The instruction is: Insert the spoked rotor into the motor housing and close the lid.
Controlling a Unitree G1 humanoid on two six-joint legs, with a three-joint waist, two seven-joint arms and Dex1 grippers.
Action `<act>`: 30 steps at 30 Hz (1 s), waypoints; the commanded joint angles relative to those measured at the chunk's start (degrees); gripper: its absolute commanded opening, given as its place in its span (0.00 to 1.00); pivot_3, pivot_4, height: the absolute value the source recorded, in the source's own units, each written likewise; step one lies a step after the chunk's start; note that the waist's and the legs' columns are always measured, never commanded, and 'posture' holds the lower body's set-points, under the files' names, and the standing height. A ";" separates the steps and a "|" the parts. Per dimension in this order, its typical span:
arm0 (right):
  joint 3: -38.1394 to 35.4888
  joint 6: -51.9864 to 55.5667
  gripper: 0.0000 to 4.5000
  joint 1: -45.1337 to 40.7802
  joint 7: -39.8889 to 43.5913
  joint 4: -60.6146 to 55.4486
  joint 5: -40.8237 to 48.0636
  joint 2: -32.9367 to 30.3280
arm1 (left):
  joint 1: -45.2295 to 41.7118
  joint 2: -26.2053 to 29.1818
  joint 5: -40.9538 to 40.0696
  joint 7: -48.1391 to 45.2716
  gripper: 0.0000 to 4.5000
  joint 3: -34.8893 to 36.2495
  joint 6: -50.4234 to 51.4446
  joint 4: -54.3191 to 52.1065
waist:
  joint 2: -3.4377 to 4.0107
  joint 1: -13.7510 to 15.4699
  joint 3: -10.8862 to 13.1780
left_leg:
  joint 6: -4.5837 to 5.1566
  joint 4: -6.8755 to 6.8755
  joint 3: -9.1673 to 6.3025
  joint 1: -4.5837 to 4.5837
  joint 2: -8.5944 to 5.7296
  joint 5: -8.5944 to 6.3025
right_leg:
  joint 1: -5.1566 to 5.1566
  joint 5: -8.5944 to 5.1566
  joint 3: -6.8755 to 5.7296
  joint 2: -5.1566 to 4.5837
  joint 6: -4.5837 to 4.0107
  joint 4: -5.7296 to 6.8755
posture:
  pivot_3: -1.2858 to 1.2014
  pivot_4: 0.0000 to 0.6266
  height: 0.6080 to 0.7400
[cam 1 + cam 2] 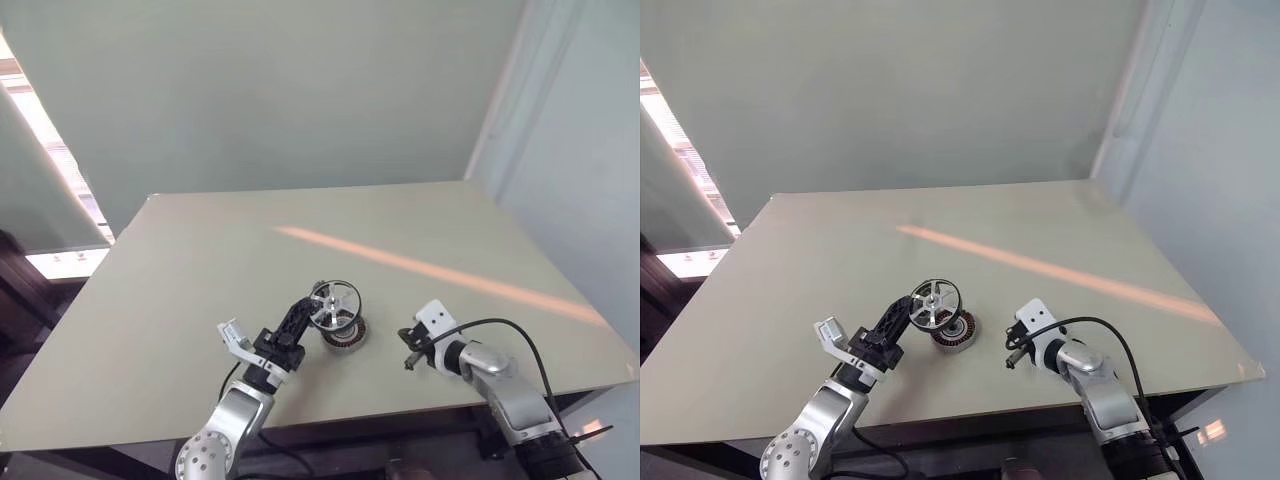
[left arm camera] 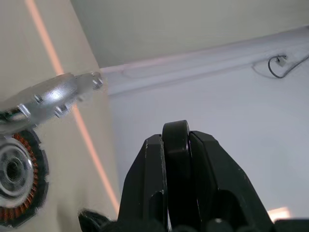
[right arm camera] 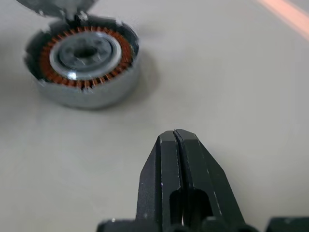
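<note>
Soft, even daylight fills the room, with a blown-out bright window strip [image 1: 45,150] at nine o'clock. A warm orange streak of light [image 1: 440,272] crosses the table [image 1: 200,260] from centre toward four o'clock. In the left wrist view the spoked rotor [image 2: 46,99] is sharp and in focus.
</note>
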 commanded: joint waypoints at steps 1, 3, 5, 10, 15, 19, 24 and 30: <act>-1.15 0.83 0.00 1.05 -0.51 -4.49 0.84 -0.54 | -3.96 -1.26 5.38 -1.04 0.08 -0.19 -4.58 3.56 | 0.00 0.01 0.00 | 0.00 0.02 -0.02 0.00 0.00 0.00 | 0.02 0.00 -0.01 0.00 0.00 0.00 | 0.52 0.00 1.00; -1.02 1.33 0.00 1.63 -0.70 -5.41 0.81 -0.47 | -5.24 -1.65 6.98 -1.59 0.08 -0.20 -5.55 5.84 | -0.01 -0.12 0.00 | 0.00 0.04 0.02 0.00 0.00 0.00 | 0.02 0.00 0.02 0.00 0.00 -0.01 | 0.52 0.00 1.00; -0.92 1.75 0.00 1.91 -0.93 -6.00 0.78 -0.36 | -6.32 -1.89 8.12 -2.04 0.08 -0.19 -6.04 8.03 | -0.02 -0.14 0.01 | 0.00 0.04 0.04 -0.02 0.00 0.00 | 0.01 0.00 0.04 -0.01 0.00 -0.03 | 0.52 0.00 1.00; -0.62 2.58 0.00 2.24 -1.44 -6.95 0.75 -0.09 | -8.85 -2.50 10.50 -4.20 0.08 -0.60 -6.26 13.32 | -0.01 0.00 0.00 | 0.00 0.00 0.00 -0.03 -0.01 0.00 | 0.00 0.00 0.01 0.00 0.01 -0.02 | 0.52 0.00 1.00; -0.57 3.13 0.00 2.53 -1.84 -7.62 0.69 0.14 | -10.33 -3.52 11.48 -5.54 0.08 -0.76 -6.19 16.24 | -0.01 0.06 0.00 | 0.00 0.07 0.00 -0.02 -0.01 0.00 | 0.07 0.00 0.01 -0.01 0.01 -0.03 | 0.52 0.00 1.00; -0.62 3.37 0.00 2.85 -2.16 -8.05 0.67 0.13 | -9.82 -4.21 11.48 -6.05 0.08 -0.78 -6.33 15.79 | -0.01 0.07 0.00 | 0.00 0.09 -0.01 0.00 -0.02 0.00 | 0.09 0.00 0.01 -0.01 0.01 -0.03 | 0.52 0.00 1.00; -0.79 3.43 0.00 3.31 -2.46 -8.14 0.74 0.10 | -7.60 -3.42 6.45 -6.62 0.08 -0.73 -2.07 10.88 | -0.01 0.03 0.01 | 0.00 0.08 -0.02 -0.02 -0.01 -0.01 | 0.07 0.00 0.01 -0.01 0.01 -0.03 | 0.52 0.00 1.00; -0.68 3.52 0.00 3.20 -2.57 -7.82 0.84 0.19 | -5.74 -2.30 4.49 -6.35 0.08 -0.58 1.34 8.44 | -0.02 0.02 0.02 | 0.01 0.01 -0.02 -0.06 -0.01 -0.01 | -0.02 -0.01 0.01 -0.01 0.01 -0.02 | 0.52 0.00 1.00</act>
